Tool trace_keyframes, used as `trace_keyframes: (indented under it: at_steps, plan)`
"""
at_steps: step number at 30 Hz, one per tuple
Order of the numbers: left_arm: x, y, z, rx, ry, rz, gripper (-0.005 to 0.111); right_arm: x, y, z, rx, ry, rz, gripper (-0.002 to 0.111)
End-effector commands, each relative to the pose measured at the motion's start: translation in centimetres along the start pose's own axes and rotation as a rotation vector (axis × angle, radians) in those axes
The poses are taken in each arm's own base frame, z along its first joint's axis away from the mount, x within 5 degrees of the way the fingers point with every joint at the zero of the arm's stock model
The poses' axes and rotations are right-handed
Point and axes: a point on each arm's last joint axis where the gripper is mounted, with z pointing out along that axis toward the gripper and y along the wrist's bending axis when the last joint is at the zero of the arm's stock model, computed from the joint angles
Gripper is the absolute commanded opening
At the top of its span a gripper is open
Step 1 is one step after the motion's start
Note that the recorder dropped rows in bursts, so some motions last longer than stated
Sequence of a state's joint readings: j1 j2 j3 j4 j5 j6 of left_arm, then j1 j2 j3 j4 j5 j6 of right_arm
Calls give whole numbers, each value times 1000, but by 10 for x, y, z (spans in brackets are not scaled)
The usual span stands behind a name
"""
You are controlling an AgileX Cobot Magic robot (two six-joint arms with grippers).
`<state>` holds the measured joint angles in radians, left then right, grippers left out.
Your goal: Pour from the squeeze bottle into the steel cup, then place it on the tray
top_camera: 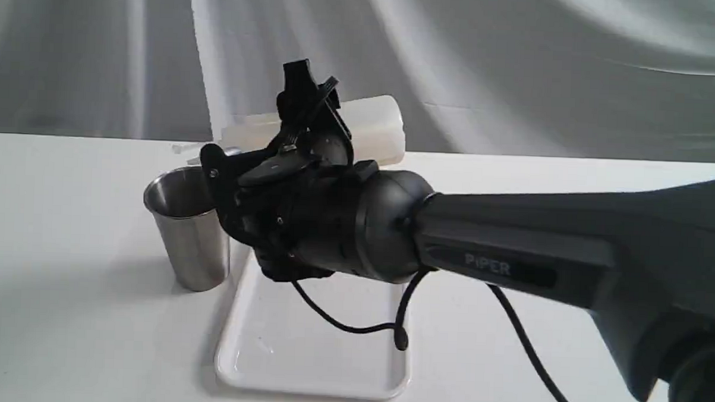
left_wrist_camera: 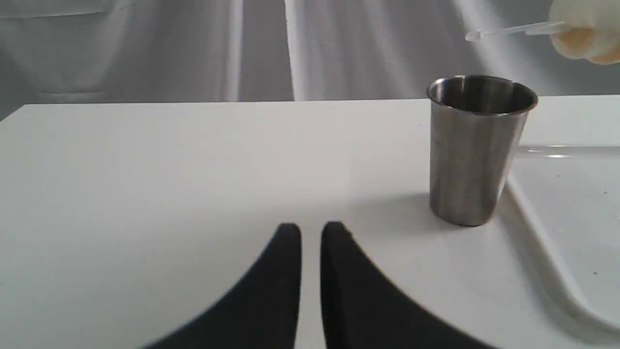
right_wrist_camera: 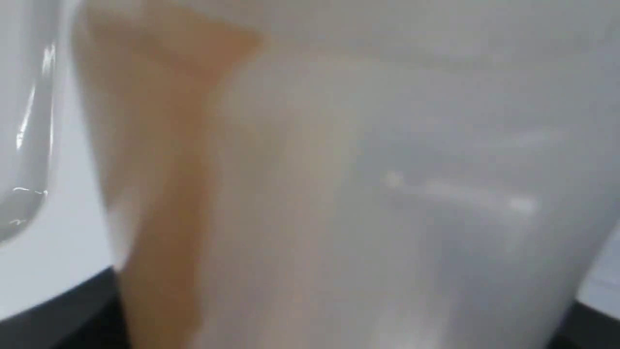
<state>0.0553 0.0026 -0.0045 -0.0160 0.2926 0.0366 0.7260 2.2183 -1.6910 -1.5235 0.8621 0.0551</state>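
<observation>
Grey draped cloth hung behind a plain white worktop (top_camera: pixel 62 310); on it, well in from every edge, lay a flat glossy white rectangular plastic tray (top_camera: pixel 316 354) with a low rim, and nothing rested on it; a brushed grey metal tumbler, the steel cup (top_camera: pixel 187 231), stood upright on the worktop just beside the tray's far corner on the left arm's side, not on the tray itself. The right gripper (top_camera: pixel 304 113) was clamped round the middle of a translucent whitish plastic squeeze bottle (top_camera: pixel 375 127), which was held in the air and tipped almost level, with its nozzle end toward the cup and above the rim; amber liquid sat toward that end (the right wrist view showed little but the bottle's wall). No stream could be seen, and the cup's dark inside did not show whether anything had landed. The left gripper (left_wrist_camera: pixel 311 232) was held well above the worktop, away from the cup, its jaws nearly touching and holding nothing. By my reading the pour was in hand, perhaps barely begun; setting the bottle on the tray was not yet done.
</observation>
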Motion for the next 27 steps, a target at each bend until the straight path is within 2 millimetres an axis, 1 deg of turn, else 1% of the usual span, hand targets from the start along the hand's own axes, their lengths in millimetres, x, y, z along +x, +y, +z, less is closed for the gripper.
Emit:
trace_keyframes:
  at_steps: [1,5,8,12,20,27]
  plan:
    - [1,-1,0,9,-7,-6,8,6,-13,-1,60,14,-34,0]
    - [1,-1,0,8,-7,-4,8,13,-17,6,61,33,-16,0]
    - [1,-1,0,8,-7,-4,8,13,-24,8,76,44,10,0]
    - [1,-1,0,8,-7,-4,8,12,-35,9,97,12,37,0]
    - [1,-1,0,9,-7,-5,8,13,-35,11,99,11,16,0]
    - [1,-1,0,9,-7,-5,8,16,-35,14,104,20,-41,0]
